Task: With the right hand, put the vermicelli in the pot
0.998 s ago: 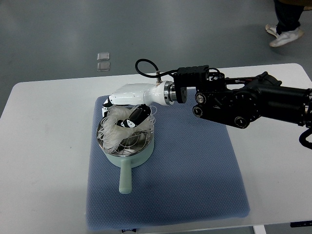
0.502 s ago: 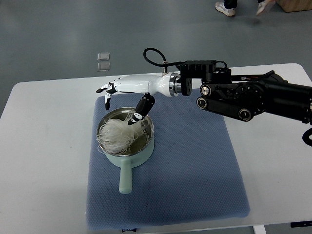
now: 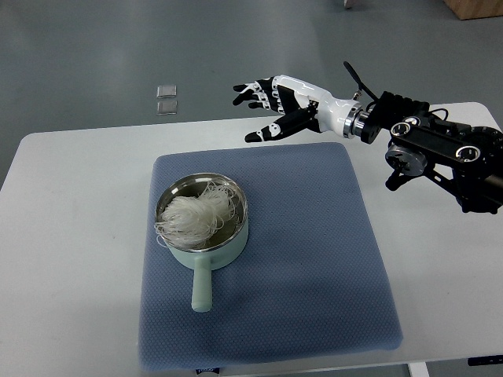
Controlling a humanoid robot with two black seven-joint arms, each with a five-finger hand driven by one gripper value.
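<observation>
A bundle of white vermicelli (image 3: 193,217) lies inside the pale green pot (image 3: 233,245), whose handle points toward the near edge. The pot stands on the left part of a blue mat (image 3: 314,259). My right hand (image 3: 266,107) is open and empty, fingers spread, raised above the far edge of the mat, up and to the right of the pot and well apart from it. Its black arm comes in from the right edge. The left arm is not in view.
The mat lies on a white table (image 3: 71,236). Two small clear squares (image 3: 166,99) lie on the grey floor beyond the table's far edge.
My right hand let go of the vermicelli over the pot, opened, and pulled back up and to the right. The vermicelli has settled into the pot.
</observation>
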